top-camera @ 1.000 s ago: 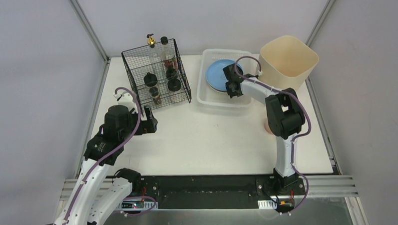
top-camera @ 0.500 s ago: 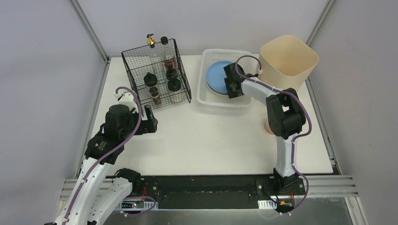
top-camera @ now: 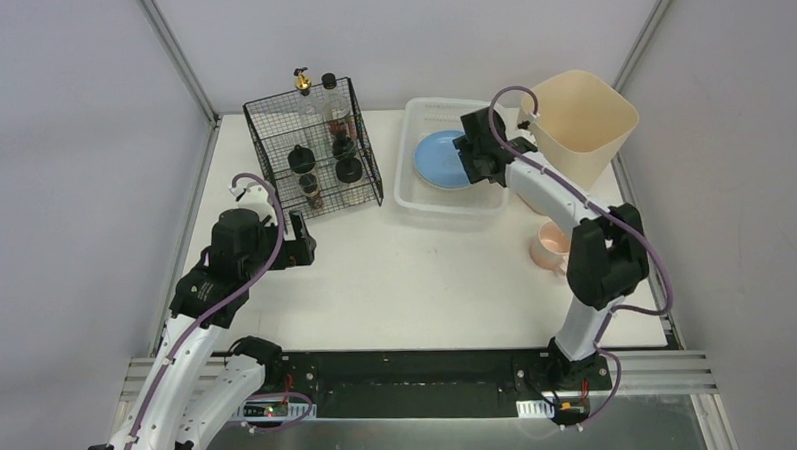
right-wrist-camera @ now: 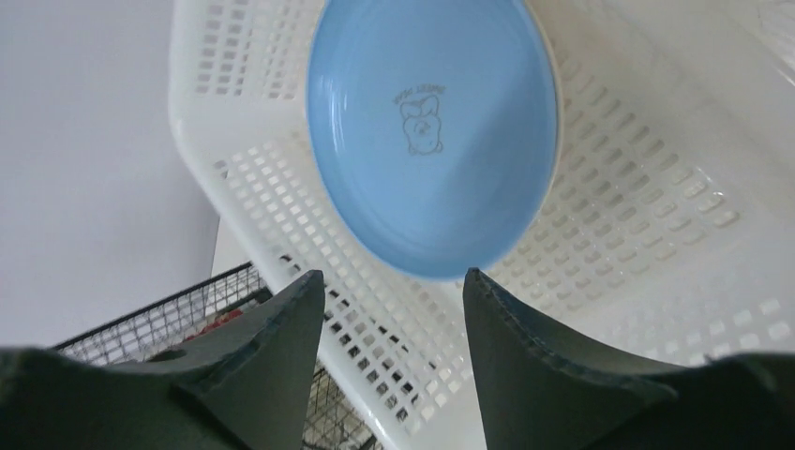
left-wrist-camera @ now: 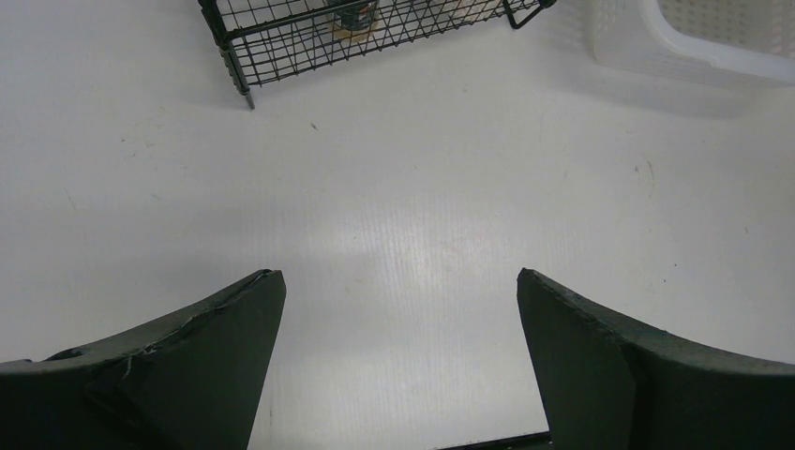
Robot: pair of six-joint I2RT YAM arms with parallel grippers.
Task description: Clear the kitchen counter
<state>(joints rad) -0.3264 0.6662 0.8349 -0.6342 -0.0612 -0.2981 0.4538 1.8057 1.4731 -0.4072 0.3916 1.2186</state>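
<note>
At the far side of the counter, which lies under everything from the arm bases to the back wall, the right gripper hangs over the basket with jaws apart and nothing between them; the blue plate lies inside the basket. The left gripper hovers over bare counter near the wire rack, spread wide and holding nothing. A pink cup stands beside the right arm

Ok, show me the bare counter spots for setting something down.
The widest bare patch of the white kitchen counter lies in the middle, bordered by the black wire rack, the white slotted plastic basket, the pink cup and the near edge. The far edge is crowded: rack, basket and cream plastic bin stand side by side.
</note>
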